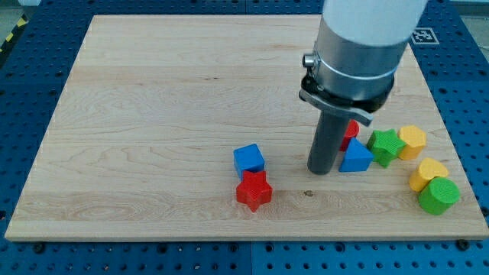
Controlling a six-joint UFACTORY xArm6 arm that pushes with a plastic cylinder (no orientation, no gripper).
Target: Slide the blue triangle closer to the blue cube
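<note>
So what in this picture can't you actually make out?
- The red block: mostly hidden behind the rod and the blue triangle; shape unclear.
- My tip: whether it touches the blue triangle, this single camera view cannot settle.
- The arm above the rod: cut off by the view's top.
- The yellow block: partly covered by the green cylinder.

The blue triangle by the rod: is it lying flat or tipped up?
Lying flat. The blue triangle shows its triangular face upward, its base on the wooden board. My tip sits just at its left edge, view's left.
</note>
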